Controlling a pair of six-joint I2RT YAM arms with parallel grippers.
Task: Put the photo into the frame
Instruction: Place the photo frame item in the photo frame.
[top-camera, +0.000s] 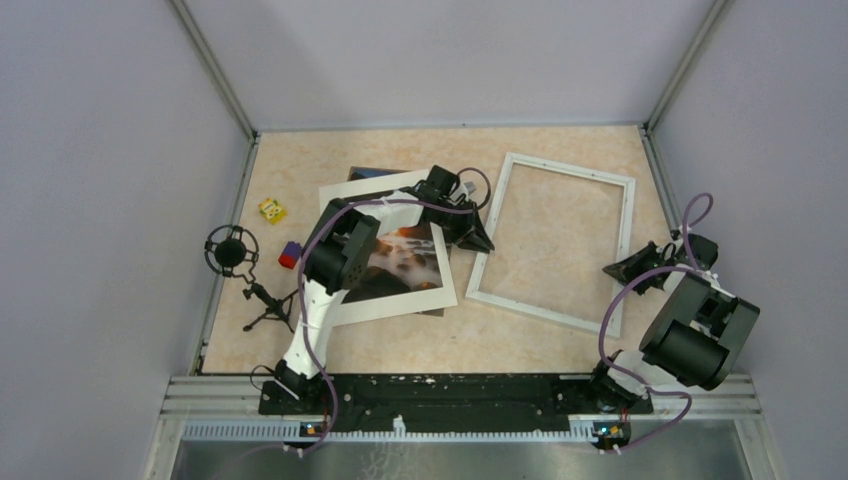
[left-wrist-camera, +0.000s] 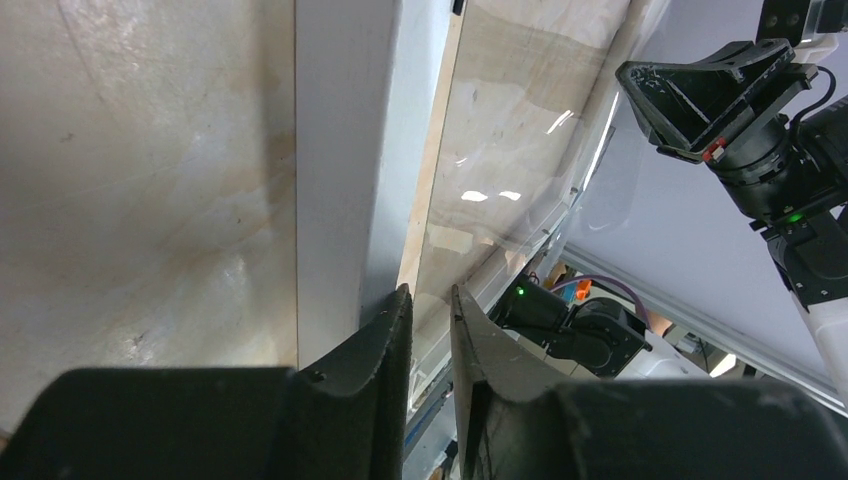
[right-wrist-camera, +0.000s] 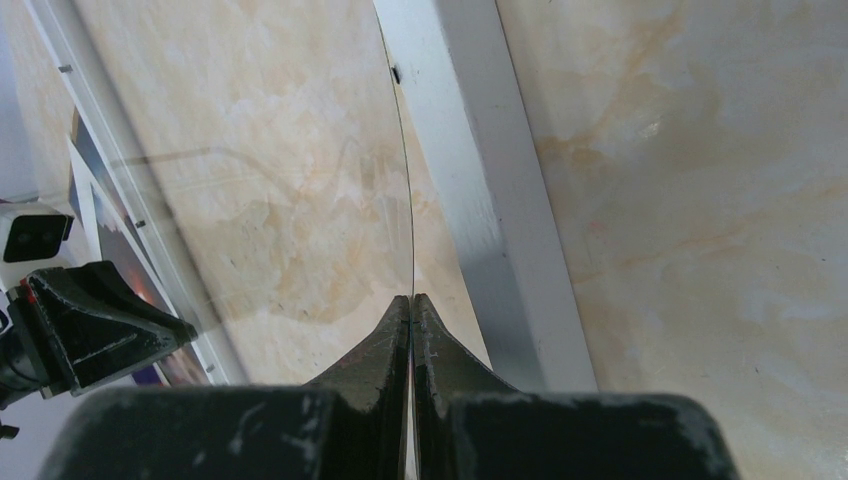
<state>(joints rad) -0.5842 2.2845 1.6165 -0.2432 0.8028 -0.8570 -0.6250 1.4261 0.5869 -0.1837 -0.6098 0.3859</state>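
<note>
the photo (top-camera: 402, 262) lies flat on the desk (top-camera: 450, 345) behind the left hand (top-camera: 478, 238), on its wrist side and partly under that arm. it sits in the window of a white mat (top-camera: 420, 297), outside the frame (top-camera: 540, 312) and well apart from the right hand (top-camera: 618, 272).

the frame lies flat between the two hands. its left bar is just below the left hand's fingertips and its right bar is under the right hand. only the marbled desk shows through its opening.

a clear sheet (right-wrist-camera: 250, 200) spans the frame from hand to hand, showing only by its glints and its thin edge. in the right wrist view that edge runs straight into the right hand's fingertips, which are pressed together on it, with the frame's white bar (right-wrist-camera: 480, 180) just beyond them and to their right.

in the left wrist view the left hand (left-wrist-camera: 430, 305) has its fingers (left-wrist-camera: 395, 330) a narrow gap apart. the sheet's near edge runs down into that gap, but whether either finger touches it i cannot tell. the frame's bar (left-wrist-camera: 340, 150) lies just ahead of the left finger.
</note>
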